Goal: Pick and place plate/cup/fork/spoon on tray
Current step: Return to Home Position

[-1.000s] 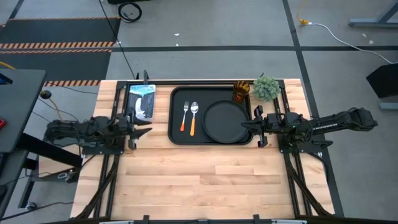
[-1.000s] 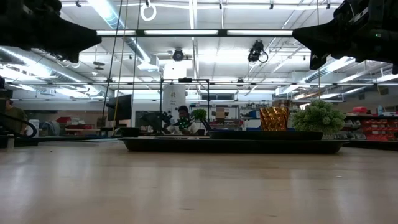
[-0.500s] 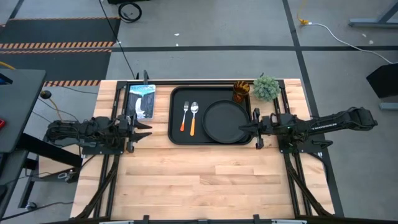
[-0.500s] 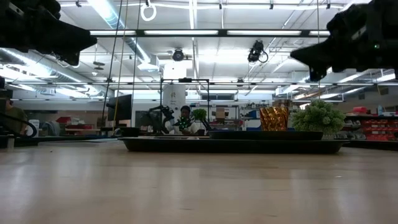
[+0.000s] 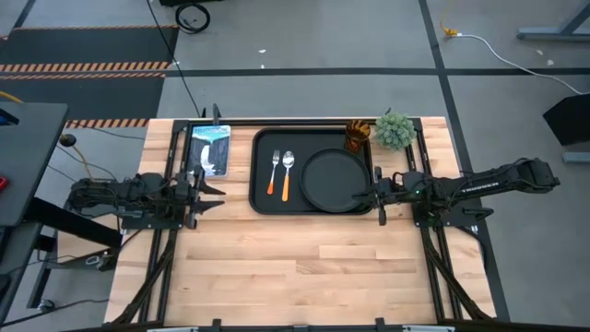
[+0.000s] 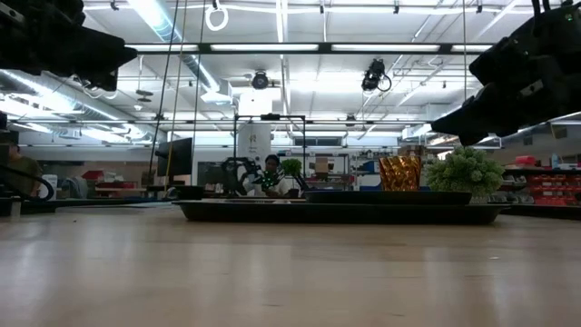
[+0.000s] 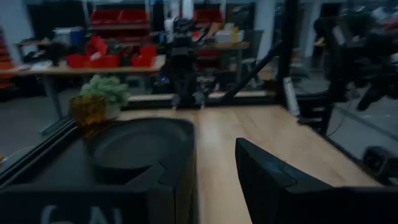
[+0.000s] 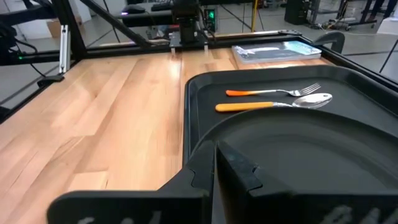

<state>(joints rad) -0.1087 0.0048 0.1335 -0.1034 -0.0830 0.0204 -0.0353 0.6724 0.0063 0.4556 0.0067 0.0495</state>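
Observation:
The black tray (image 5: 262,198) lies at the table's far middle. On it the round black plate (image 5: 336,180) fills the right half, and the fork (image 5: 274,172) and spoon (image 5: 287,175) lie side by side on the left half. The amber cup (image 5: 358,136) stands at the tray's far right corner. My right gripper (image 5: 361,195) is shut and empty, hovering over the plate's near right rim (image 8: 273,134). My left gripper (image 5: 214,195) is open and empty, in the air left of the tray (image 7: 37,168).
A small green plant (image 5: 395,129) stands beside the cup at the far right. A blue-and-white picture card (image 5: 210,149) lies left of the tray. Bare wood (image 5: 304,263) fills the near half of the table. A person shows in the room far behind the table (image 6: 269,173).
My right gripper has come down and tipped its fingers downward, shifting a little toward the table's near edge over the plate's rim. My left gripper has shifted slightly toward the table's near edge. The things on the tray have stayed still.

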